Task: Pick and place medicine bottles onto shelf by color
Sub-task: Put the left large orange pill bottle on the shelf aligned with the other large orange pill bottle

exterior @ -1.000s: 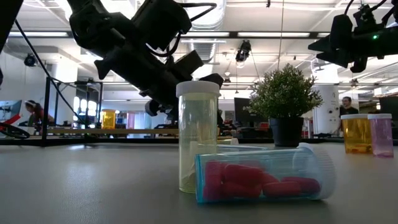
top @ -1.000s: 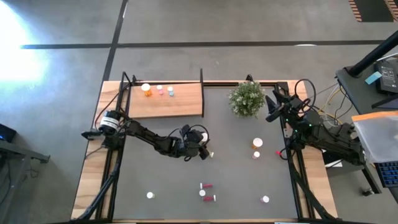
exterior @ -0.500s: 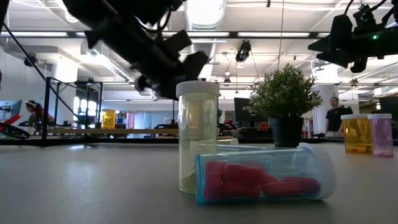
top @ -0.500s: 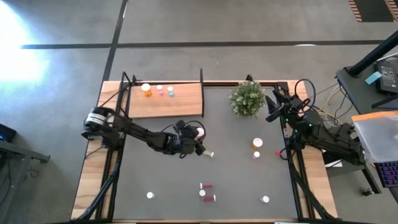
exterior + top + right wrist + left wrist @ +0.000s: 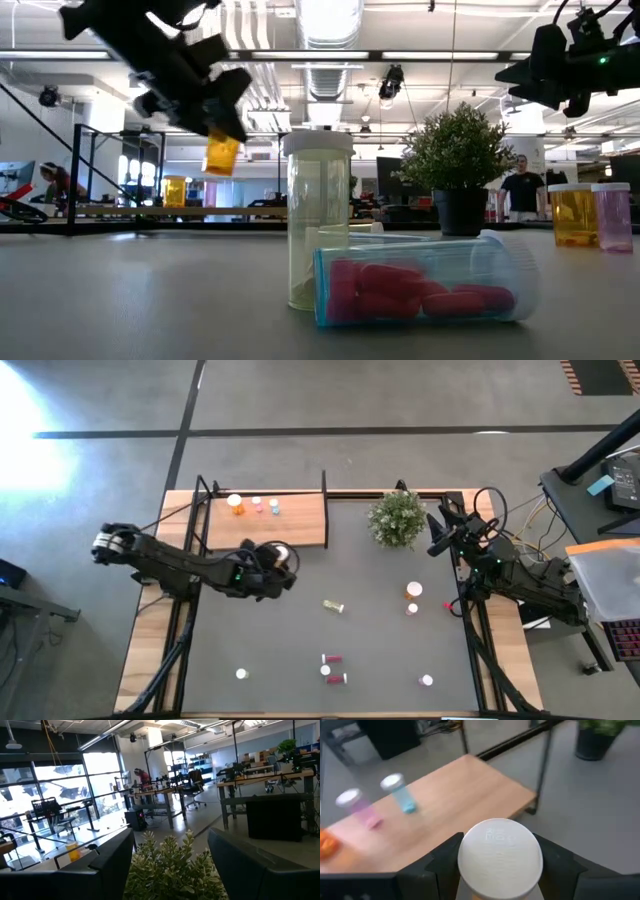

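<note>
**Orange bottle in transit to the shelf**

Above the grey mat, just at 6 o'clock of the light-brown wooden shelf, the left gripper clamps a white-capped orange medicine bottle, carried clear of the table. This looks like the transport step. Next it must lower the bottle upright beside the orange bottle already shelved. At the table's 3 o'clock edge, the right gripper waits, fingers wide and empty.

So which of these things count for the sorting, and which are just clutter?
Job:
- orange bottle in left gripper
- shelf, three bottles on it
- loose bottles on the mat, e.g. blue one with red pills

Clutter:
- potted plant
- right gripper, parked beside it
</note>
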